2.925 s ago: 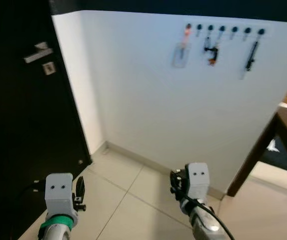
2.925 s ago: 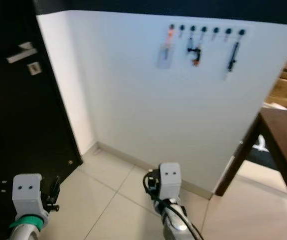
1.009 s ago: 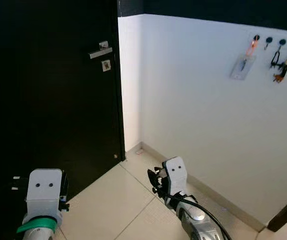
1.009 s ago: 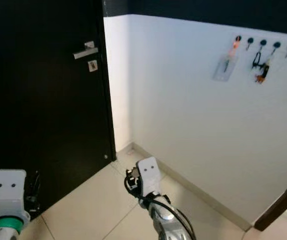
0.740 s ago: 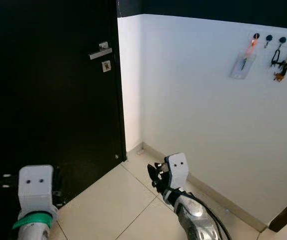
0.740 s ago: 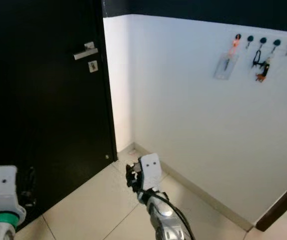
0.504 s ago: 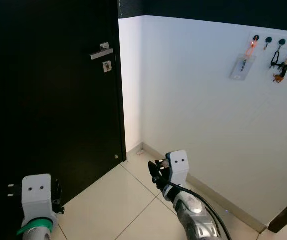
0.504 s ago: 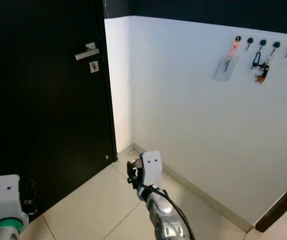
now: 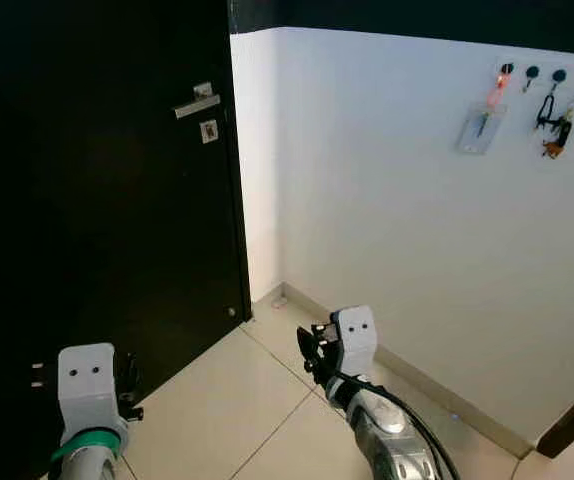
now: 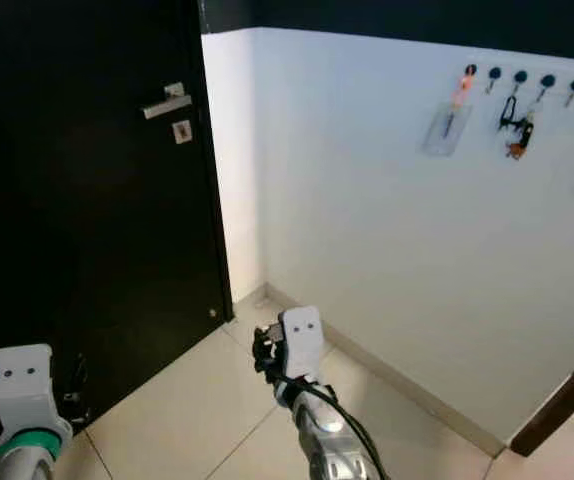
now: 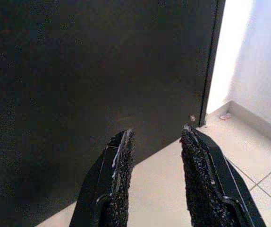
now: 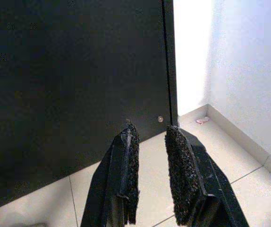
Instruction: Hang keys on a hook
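Both hands, the left hand (image 11: 156, 165) and right hand (image 12: 149, 161), hang low with fingers parted and empty near the dark door (image 9: 97, 200) (no keys held, I judge), while the key hooks (image 9: 547, 75) sit high on the white wall (image 9: 387, 220), well apart.

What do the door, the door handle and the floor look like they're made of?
Door: dark, matte, probably painted or laminated wood; grain too dark to tell.
Door handle: silver, likely brushed metal, catching light.
Floor: pale glossy tiles, probably ceramic, with thin grout lines and soft reflections.
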Tool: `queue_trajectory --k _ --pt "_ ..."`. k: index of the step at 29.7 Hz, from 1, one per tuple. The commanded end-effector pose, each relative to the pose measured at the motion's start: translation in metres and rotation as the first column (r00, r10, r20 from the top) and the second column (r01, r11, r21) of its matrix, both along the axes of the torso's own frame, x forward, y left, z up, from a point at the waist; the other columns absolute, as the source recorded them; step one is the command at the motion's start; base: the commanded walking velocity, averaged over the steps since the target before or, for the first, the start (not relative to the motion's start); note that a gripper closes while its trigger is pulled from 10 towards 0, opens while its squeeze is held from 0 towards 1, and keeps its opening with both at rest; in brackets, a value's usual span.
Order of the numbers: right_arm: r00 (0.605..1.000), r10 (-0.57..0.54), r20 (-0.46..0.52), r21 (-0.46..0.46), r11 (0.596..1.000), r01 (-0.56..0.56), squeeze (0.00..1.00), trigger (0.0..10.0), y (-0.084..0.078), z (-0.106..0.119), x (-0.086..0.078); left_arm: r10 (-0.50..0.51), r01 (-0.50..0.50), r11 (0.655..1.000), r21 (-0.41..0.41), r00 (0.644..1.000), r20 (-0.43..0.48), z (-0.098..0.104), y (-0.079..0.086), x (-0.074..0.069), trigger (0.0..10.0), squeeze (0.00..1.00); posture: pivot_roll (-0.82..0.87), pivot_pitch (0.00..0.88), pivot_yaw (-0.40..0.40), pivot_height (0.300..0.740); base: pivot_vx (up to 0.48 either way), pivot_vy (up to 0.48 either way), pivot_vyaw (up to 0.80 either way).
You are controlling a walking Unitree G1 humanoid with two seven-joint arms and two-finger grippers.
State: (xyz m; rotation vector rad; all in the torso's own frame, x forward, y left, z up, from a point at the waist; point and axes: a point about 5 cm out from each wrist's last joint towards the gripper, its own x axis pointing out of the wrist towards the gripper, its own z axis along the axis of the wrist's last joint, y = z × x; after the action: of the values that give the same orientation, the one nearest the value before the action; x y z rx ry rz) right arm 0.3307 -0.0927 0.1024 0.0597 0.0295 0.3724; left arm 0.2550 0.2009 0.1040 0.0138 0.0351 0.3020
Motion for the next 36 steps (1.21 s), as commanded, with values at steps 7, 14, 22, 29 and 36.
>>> queue_trajectory --k 7,14,22,29,36 --pt "1.0 -0.01 -0.003 -0.007 1.0 0.01 0.0 10.0 -0.0004 -0.0016 -0.0026 -0.011 0.011 1.0 0.017 1.0 0.001 -0.0035 -0.0005 0.0006 10.0 0.0 -0.06 0.069 0.139 0.74 0.0 0.0 0.0" --pt "1.0 -0.007 -0.006 -0.002 1.0 0.007 0.0 10.0 0.0007 -0.0014 -0.0026 -0.011 0.011 1.0 0.014 1.0 0.005 -0.0029 0.0004 0.0003 10.0 0.0 -0.06 0.073 0.142 0.74 -0.252 0.0 0.0" --pt "1.0 -0.009 -0.007 -0.001 1.0 0.009 0.0 10.0 0.0014 -0.0012 -0.0027 -0.018 0.018 1.0 0.015 1.0 0.012 -0.003 0.0006 0.001 10.0 0.0 -0.06 0.078 0.149 0.74 -0.28 0.0 0.0" --pt "1.0 -0.008 -0.009 0.001 1.0 0.008 0.0 10.0 0.0025 -0.0013 -0.003 -0.019 0.018 1.0 0.016 1.0 0.011 -0.0031 0.0016 0.0009 10.0 0.0 -0.06 0.076 0.153 0.74 -0.287 0.0 0.0" --pt "1.0 -0.01 -0.01 0.003 1.0 0.01 0.0 10.0 0.0031 -0.002 -0.0039 -0.025 0.025 1.0 0.018 1.0 0.007 -0.004 0.0021 0.0004 10.0 0.0 -0.06 0.072 0.161 0.74 -0.273 0.0 0.0"
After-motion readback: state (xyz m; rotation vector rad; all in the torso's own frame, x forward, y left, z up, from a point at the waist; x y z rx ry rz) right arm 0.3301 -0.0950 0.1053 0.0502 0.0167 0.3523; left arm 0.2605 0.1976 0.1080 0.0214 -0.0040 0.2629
